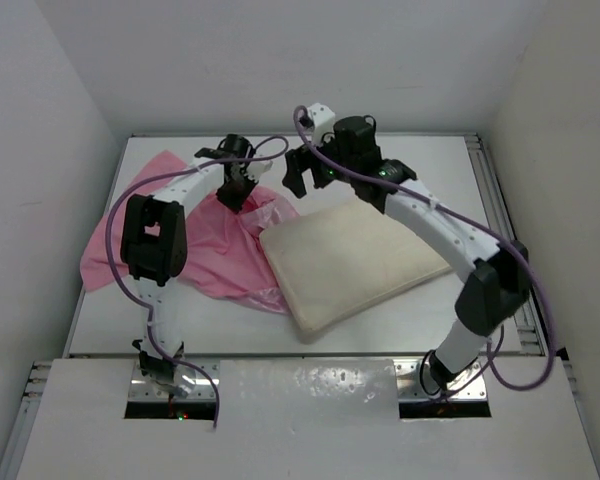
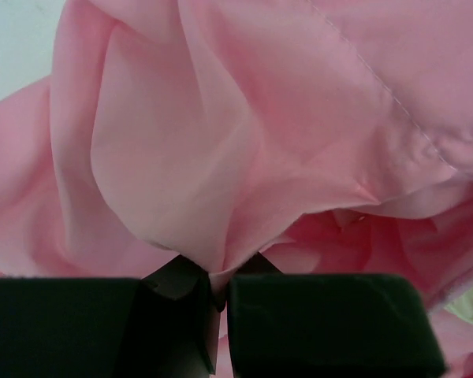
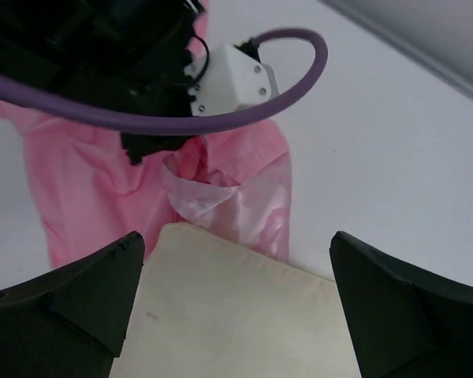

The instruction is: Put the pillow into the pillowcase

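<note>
The cream pillow (image 1: pixel 347 264) lies flat at the table's middle, its left corner resting on the pink satin pillowcase (image 1: pixel 212 245), which lies crumpled at the left. My left gripper (image 1: pixel 234 192) is shut on a fold of the pillowcase (image 2: pixel 213 157), pinched between its fingertips (image 2: pixel 185 295). My right gripper (image 1: pixel 305 180) is open and empty, hovering high near the pillow's left corner. In the right wrist view the pillowcase's edge (image 3: pixel 244 197) shows just beyond the pillow, with the left gripper holding it.
The white table (image 1: pixel 430 170) is walled by white panels. A metal rail (image 1: pixel 495 200) runs along the right side. A purple cable (image 3: pixel 284 94) of the left arm crosses the right wrist view.
</note>
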You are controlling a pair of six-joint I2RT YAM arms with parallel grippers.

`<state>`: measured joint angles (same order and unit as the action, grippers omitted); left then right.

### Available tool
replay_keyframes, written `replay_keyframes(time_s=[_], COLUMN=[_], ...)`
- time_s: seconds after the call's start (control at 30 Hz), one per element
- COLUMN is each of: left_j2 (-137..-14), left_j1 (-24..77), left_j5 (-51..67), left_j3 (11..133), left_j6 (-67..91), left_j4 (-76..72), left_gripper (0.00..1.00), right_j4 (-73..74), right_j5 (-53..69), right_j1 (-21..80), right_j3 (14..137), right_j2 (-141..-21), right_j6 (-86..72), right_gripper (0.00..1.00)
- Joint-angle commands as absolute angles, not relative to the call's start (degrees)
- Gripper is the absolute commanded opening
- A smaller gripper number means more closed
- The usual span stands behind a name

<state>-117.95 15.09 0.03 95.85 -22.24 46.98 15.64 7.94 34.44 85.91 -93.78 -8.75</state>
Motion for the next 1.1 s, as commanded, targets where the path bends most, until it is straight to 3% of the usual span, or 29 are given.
replay_keyframes(time_s=[0.0, 0.13, 0.37, 0.53, 0.63, 0.77, 1.07], left_j2=[-112.5, -112.6, -113.2, -112.9, -112.4, -113.5, -114.0], left_j1=[15.8, 15.2, 14.2, 13.3, 12.7, 12.2, 11.9], left_j5=[0.3, 0.4, 0.4, 1.4, 1.1, 1.6, 3.4], left_j3=[96.0, 95.5, 95.3, 96.5, 97.0, 97.6, 98.9], left_j6=[-23.3, -22.9, -22.2, -22.2, -22.2, -22.2, -21.8], left_j4=[47.7, 49.7, 49.9, 51.1, 51.5, 52.1, 52.4], left_gripper=[0.03, 0.04, 0.03, 0.03, 0.02, 0.01, 0.01], right_j4=[16.7, 8.1, -19.7, -14.0, -11.2, -23.4, -19.2], right_j5=[15.7, 22.1, 15.4, 6.6, 0.6, -1.4, 2.7], right_j1=[32.6, 33.7, 39.6, 39.3, 37.6, 37.1, 37.2], right_j3=[87.7, 82.8, 78.1, 85.2, 83.0, 69.6, 76.1], right_j2=[-103.0, -104.5, -108.9, -117.9, -118.0, -111.8, -117.6], right_j6=[-3.3, -6.1, -25.7, -34.3, -38.6, -39.8, -43.1], right_gripper=[0.99, 0.98, 0.98, 0.90, 0.87, 0.83, 0.81])
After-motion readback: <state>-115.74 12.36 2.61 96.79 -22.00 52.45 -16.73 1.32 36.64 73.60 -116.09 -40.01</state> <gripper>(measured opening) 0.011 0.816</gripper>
